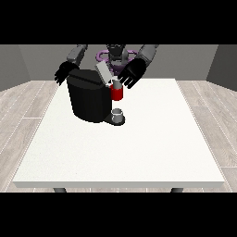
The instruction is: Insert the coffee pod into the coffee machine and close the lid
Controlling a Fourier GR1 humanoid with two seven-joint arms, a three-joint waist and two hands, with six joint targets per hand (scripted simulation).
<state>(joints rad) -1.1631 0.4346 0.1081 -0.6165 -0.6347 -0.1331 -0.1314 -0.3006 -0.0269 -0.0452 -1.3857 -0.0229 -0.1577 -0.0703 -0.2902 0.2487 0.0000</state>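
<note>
The bench (pixel 139 152) is a broad white slab with a smooth matte top, and its near edge shows two dark legs beneath. Farther back, left of centre, stands the machine (pixel 88 99), a squat black block with rounded sides and a dull finish. At its front foot a small grey cup (pixel 118 114) sits on a dark round tray (pixel 114 120). Above the cup juts the machine's red head (pixel 117 94), a short glossy cylinder. A pale grey piece that may be the pod (pixel 116 84) sits on top of the head, though I cannot tell this for sure. The lid (pixel 103 72), a flat light grey flap, is tilted up and open behind it.

The hand at the view's right (pixel 131 74) is black and hovers just beside the head, palm down, its fingers spread and fairly straight; it does not appear to grasp anything. The hand at the view's left (pixel 65 73) is at the machine's back upper corner, fingers splayed outward, and I cannot tell whether it touches the casing. Behind both, the grey robot (pixel 115 53) leans over the bench's far edge.
</note>
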